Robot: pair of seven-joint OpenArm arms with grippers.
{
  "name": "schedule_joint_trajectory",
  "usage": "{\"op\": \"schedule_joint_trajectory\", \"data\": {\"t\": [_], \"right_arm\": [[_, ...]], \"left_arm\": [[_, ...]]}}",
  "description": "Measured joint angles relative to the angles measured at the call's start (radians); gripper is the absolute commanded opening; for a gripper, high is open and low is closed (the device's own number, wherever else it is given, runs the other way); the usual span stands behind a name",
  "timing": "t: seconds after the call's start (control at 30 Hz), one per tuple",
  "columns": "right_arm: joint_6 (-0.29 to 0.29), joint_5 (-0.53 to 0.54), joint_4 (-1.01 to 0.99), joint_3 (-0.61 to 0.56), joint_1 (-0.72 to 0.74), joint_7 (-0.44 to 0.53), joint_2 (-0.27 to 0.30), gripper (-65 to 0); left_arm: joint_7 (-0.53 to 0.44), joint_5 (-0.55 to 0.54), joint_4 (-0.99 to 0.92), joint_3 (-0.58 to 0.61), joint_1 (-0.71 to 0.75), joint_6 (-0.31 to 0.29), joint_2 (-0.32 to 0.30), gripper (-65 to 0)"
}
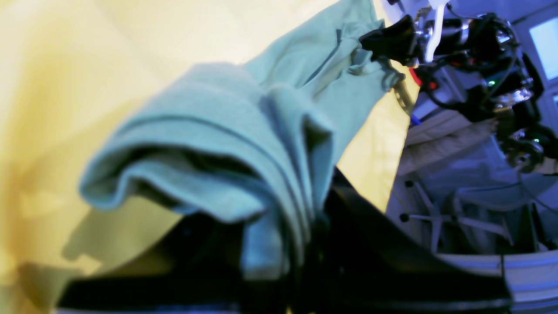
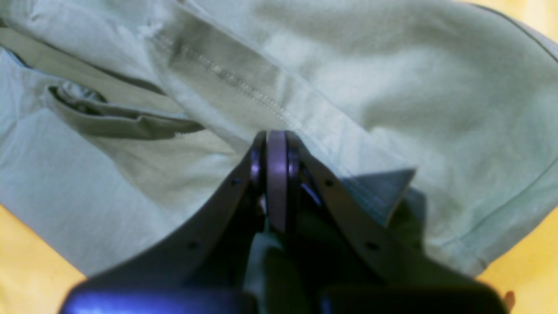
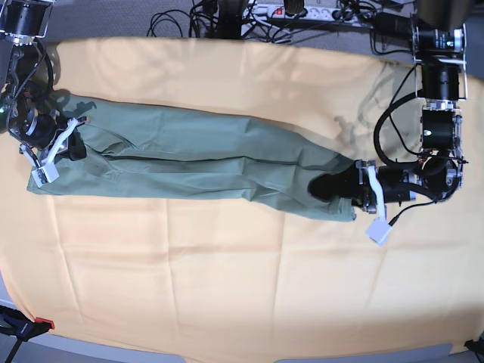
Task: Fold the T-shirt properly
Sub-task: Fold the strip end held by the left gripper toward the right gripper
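T-shirt (image 3: 197, 162) stretched in a long band across the yellow cloth (image 3: 227, 272), left gripper (image 3: 327, 187) clamped on one end, right gripper (image 3: 73, 147) clamped on the other, right wrist view shows hem stitching, left wrist view bunched folds

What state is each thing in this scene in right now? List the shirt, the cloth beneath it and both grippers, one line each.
T-shirt: folded lengthwise into a long narrow band, stretched between the two grippers, gripped at each end.
Yellow-orange cloth: spread flat beneath the T-shirt, lightly creased.
Left gripper: fingers shut on one end of the T-shirt, fabric bunched in the grip.
Right gripper: fingers shut on the other end, near a stitched hem.
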Motion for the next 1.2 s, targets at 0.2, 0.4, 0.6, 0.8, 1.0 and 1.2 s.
{"op": "schedule_joint_trajectory", "data": {"t": [0.2,0.4,0.6,0.8,1.0,1.2], "right_arm": [[0.000,0.000,0.000,0.000,0.000,0.000,0.000,-65.0],[0.001,-0.014,0.000,0.000,0.000,0.000,0.000,-65.0],[0.001,-0.014,0.000,0.000,0.000,0.000,0.000,-65.0],[0.001,-0.014,0.000,0.000,0.000,0.001,0.000,-65.0],[0.001,-0.014,0.000,0.000,0.000,0.003,0.000,-65.0],[0.001,-0.015,0.000,0.000,0.000,0.003,0.000,-65.0]], "left_arm": [[-0.005,0.001,0.000,0.000,0.008,-0.003,0.108,-65.0],[-0.011,0.000,0.000,0.000,0.013,-0.063,0.215,-65.0],[-0.029,0.001,-0.004,0.000,0.043,-0.063,0.317,-65.0],[-0.152,0.160,-0.026,-0.001,0.058,-0.063,0.404,-65.0],[-0.157,0.170,-0.086,0.000,0.084,-0.063,0.453,-65.0],[-0.158,0.143,-0.105,-0.001,0.084,-0.063,0.452,-62.6]]}}
